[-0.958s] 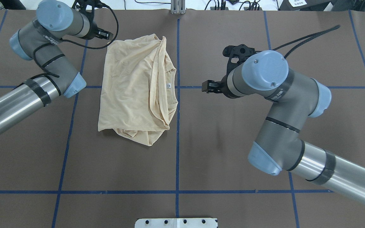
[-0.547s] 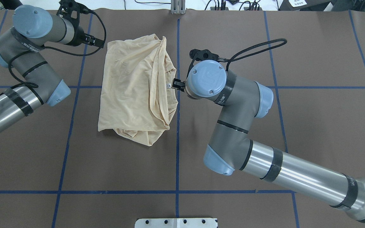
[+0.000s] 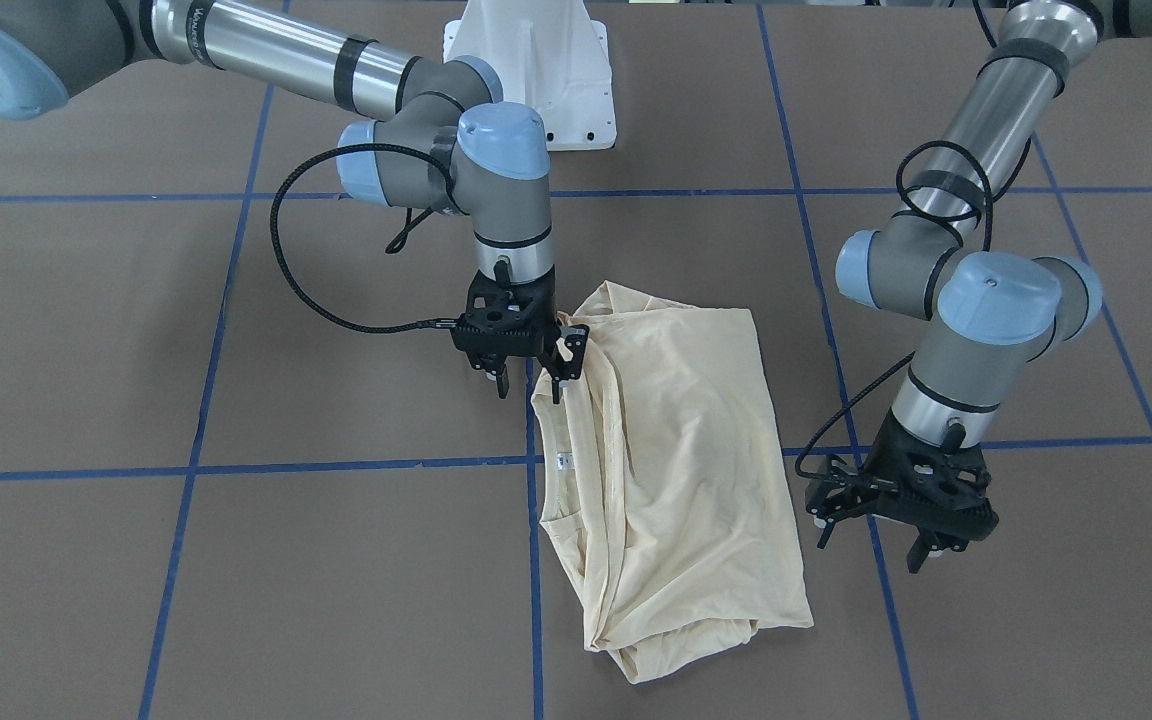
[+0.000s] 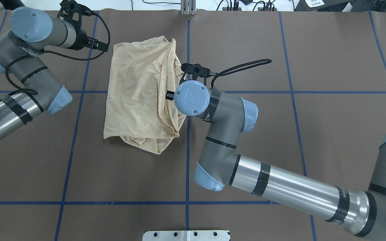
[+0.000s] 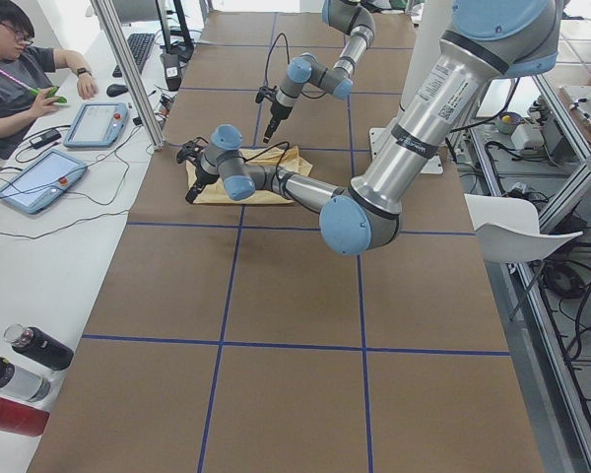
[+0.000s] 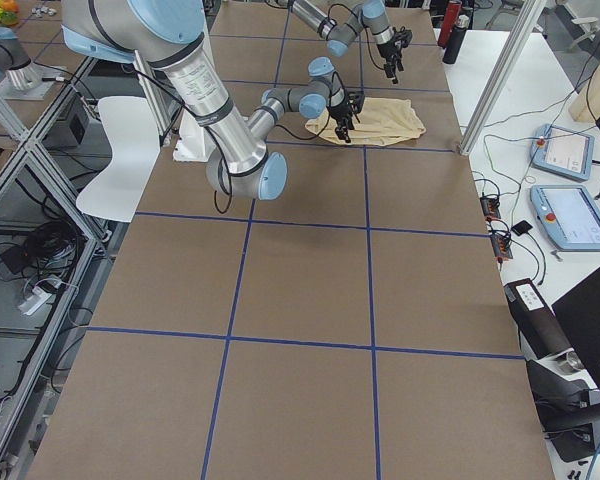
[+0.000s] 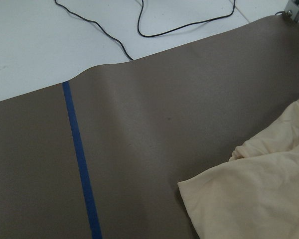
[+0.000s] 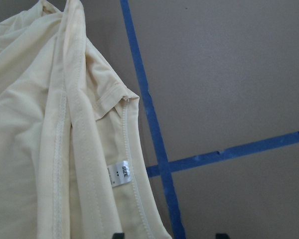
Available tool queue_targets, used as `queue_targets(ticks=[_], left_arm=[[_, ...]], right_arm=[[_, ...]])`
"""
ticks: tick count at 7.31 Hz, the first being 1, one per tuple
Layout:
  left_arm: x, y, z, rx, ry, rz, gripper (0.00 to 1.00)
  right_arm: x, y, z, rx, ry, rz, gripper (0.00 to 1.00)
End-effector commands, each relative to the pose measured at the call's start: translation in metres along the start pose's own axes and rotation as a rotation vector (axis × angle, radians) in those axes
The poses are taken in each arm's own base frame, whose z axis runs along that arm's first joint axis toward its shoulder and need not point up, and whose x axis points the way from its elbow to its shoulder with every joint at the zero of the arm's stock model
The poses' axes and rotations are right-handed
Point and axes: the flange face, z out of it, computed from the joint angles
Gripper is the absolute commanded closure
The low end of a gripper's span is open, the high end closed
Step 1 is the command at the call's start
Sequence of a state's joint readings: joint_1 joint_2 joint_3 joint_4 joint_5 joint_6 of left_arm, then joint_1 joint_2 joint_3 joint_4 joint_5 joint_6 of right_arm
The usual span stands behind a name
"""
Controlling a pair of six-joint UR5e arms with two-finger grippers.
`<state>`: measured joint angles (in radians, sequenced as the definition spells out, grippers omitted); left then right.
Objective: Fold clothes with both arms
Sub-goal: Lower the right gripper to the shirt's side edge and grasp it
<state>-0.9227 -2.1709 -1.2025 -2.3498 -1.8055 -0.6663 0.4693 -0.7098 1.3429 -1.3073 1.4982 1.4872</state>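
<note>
The clothes are one cream-yellow shirt [image 4: 139,97], lying loosely folded and wrinkled near the table's middle, also seen in the front view [image 3: 686,470]. Its white neck label [image 8: 118,174] shows on the collar edge. My right gripper [image 3: 529,390] hangs open just above the shirt's collar-side edge, close to the near corner. Both of its fingertips [image 8: 118,235] show at the bottom of the right wrist view, spread apart with the shirt's edge in view between them. My left gripper [image 3: 876,545] is open and empty, beside the shirt's far corner [image 7: 249,199], off the cloth.
Blue tape lines [image 4: 188,167] cross the brown table cover. The white pedestal base [image 3: 536,70] stands at the robot's side of the table. Cables lie on the white surface [image 7: 139,30] beyond the far edge. A person [image 5: 20,79] sits by tablets.
My right arm has swung left across the table until its gripper hangs over the shirt's collar edge. The left arm pulled back a little to the left, then held still.
</note>
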Motion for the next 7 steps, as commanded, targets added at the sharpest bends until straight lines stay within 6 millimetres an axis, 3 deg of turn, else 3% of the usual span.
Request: queue_targets(ticks=[1,5,7], left_arm=[[0.002,0.001,0.0,0.001,0.003,-0.001,0.0],[0.003,0.002,0.001,0.0,0.006,0.001,0.0],[0.004,0.001,0.0,0.003,0.008,0.001,0.0]], right_arm=[[-0.006,0.013,0.008,-0.01,0.011,-0.012,0.47],[-0.002,0.026,0.021,-0.005,0.037,-0.024,0.52],[-0.004,0.026,0.021,-0.005,0.035,-0.022,0.66]])
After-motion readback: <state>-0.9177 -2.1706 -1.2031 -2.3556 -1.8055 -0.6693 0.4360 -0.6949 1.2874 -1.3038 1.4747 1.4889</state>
